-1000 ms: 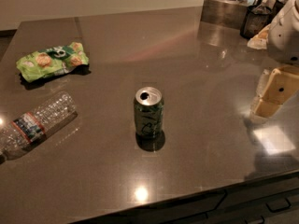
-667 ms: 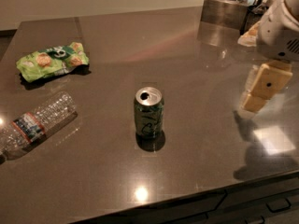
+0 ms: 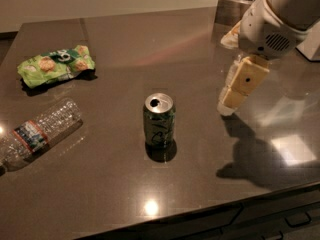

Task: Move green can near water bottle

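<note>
The green can [image 3: 159,120] stands upright near the middle of the dark table, its silver top with the tab hole facing up. The water bottle [image 3: 36,131] lies on its side at the left edge, its label toward the left end. My gripper [image 3: 231,100] hangs from the white arm [image 3: 272,21] to the right of the can, above the table and well apart from the can. Its tan fingers [image 3: 243,81] point down and to the left.
A light green snack bag [image 3: 55,64] lies at the back left. A metal container [image 3: 235,6] stands at the back right behind the arm. A white object [image 3: 311,41] sits at the far right. The table's front edge [image 3: 200,211] runs along the bottom.
The arm and gripper have moved left, toward the can. The can, the bottle and the bag have not moved.
</note>
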You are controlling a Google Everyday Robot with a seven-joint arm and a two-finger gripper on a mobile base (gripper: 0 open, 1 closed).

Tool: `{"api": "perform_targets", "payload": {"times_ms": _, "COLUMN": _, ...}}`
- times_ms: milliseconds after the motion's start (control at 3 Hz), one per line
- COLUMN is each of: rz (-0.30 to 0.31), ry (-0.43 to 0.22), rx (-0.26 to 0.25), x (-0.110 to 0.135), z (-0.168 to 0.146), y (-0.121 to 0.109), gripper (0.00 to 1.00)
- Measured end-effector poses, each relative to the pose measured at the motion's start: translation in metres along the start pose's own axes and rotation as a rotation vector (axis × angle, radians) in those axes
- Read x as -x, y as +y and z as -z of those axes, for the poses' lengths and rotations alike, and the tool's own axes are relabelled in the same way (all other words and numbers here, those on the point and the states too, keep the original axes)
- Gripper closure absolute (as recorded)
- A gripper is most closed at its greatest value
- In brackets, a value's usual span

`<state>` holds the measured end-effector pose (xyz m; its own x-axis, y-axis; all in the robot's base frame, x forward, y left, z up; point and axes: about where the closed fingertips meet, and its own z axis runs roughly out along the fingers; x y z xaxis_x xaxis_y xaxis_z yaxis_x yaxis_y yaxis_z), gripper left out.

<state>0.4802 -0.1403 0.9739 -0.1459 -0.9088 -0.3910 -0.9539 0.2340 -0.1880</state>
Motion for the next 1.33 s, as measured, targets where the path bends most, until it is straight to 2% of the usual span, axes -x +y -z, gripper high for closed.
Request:
{"api": "perform_targets", "payload": {"times_ms": 333, "rz": 0.034, "ry": -0.113, "rx": 0.061, "x": 0.026, "z": -0.02, "y": 0.02, "gripper": 0.0}}
{"api": "perform_targets", "payload": {"times_ms": 667, "rz": 0.072, "ry": -0.212, "rx": 0.101, "x": 0.049, "z": -0.037, "y": 0.04, "gripper": 0.0}}
{"api": "perform_targets", "payload": {"times_ms": 1000, "rz": 0.11, "ry": -0.279, "rx": 0.122, "x": 0.07, "z": -0.053, "y": 0.053, "gripper": 0.0}}
{"api": "perform_targets", "payload": {"times_ms": 1333, "rz": 0.14, "ry": -0.31, "rx": 0.128, "x": 0.085, "z": -0.065, "y": 0.059, "gripper": 0.0}}
